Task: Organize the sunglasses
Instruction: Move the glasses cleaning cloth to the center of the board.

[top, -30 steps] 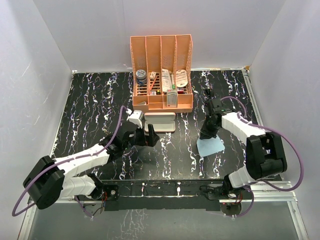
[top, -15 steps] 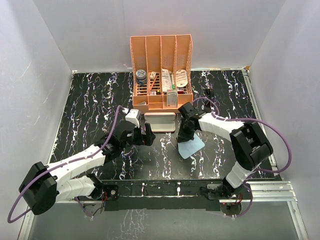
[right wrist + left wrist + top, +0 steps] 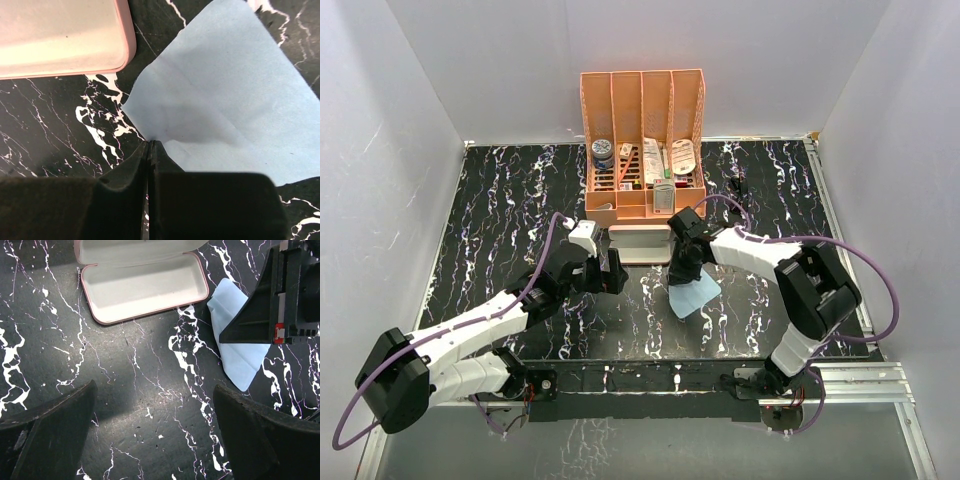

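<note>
Left fingers (image 3: 613, 272) spread wide, nothing between them, over bare tabletop (image 3: 150, 390). Right fingers (image 3: 150, 160) pressed together, pinching the blue cloth (image 3: 225, 100) at its edge. Open pink case (image 3: 145, 287) just beyond. Sunglasses (image 3: 738, 185), probably: small dark shape on the tabletop right of the orange organizer (image 3: 643, 100).

1. The top view sits high above and behind the arms (image 3: 480, 325) and faces down and forward. From far off it takes in the whole desk (image 3: 500, 200), with the arms' bases at its lower edge.
2. The left wrist view looks down on the desk from close by, past the left hand (image 3: 154, 387), whose fingers (image 3: 50, 440) fill the lower corners.
3. The right wrist view looks down along the right hand (image 3: 150, 150). It is the nearest of the three, almost on the desk.
4. All three views share the case (image 3: 640, 243) and the cloth (image 3: 694, 295).
</note>
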Available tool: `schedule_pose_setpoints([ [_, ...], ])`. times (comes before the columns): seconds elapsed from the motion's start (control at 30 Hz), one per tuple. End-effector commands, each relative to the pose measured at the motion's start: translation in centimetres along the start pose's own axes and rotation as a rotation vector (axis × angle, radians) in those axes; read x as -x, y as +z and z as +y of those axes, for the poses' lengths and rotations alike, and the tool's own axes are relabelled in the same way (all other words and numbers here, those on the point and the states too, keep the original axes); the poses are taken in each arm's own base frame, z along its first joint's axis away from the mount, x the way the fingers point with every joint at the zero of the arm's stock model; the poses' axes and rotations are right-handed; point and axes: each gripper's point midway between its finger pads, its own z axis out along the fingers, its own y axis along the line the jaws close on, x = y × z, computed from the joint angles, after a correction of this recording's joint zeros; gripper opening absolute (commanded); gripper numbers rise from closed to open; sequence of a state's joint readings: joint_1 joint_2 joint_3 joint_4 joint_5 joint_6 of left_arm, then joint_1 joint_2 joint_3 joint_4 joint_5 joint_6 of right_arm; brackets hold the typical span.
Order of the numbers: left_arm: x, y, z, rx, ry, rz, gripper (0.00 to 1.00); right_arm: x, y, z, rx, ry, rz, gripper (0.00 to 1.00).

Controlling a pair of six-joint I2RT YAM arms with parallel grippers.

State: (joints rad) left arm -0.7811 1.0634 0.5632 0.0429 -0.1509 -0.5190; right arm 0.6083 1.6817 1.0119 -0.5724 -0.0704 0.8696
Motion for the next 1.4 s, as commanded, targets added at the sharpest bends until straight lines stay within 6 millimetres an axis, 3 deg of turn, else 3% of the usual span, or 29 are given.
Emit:
schedule_pose_setpoints([
  [0.0,1.8,-0.6,-1.2,-0.028,-0.014,-0.037,0.99,2.3,-1.9,0.0,0.032,0.025,-0.097,0.00],
  [0.13,1.6,-0.4,-1.5,-0.032,-0.010,-0.029,0.99,2.8,-2.4,-2.1,0.024,0.066,-0.118,0.00],
  [0.37,1.4,0.0,-1.9,-0.036,-0.005,-0.019,0.99,2.5,-1.5,-3.0,0.031,0.058,-0.084,0.00],
  [0.73,1.1,0.3,-2.0,-0.029,0.003,-0.012,0.99,1.7,-0.3,-1.7,0.081,0.027,-0.035,0.00],
  [0.9,1.0,0.6,-2.2,-0.033,0.006,-0.006,0.99,1.2,-0.3,0.6,0.158,0.001,-0.010,0.00],
  [1.2,0.9,0.6,-2.3,-0.029,0.012,-0.004,0.99,-0.4,0.2,2.1,0.163,-0.044,0.019,0.00],
  [1.37,1.0,0.4,-2.2,-0.026,0.014,-0.010,0.99,-1.4,0.1,2.0,0.139,-0.080,0.014,0.10],
])
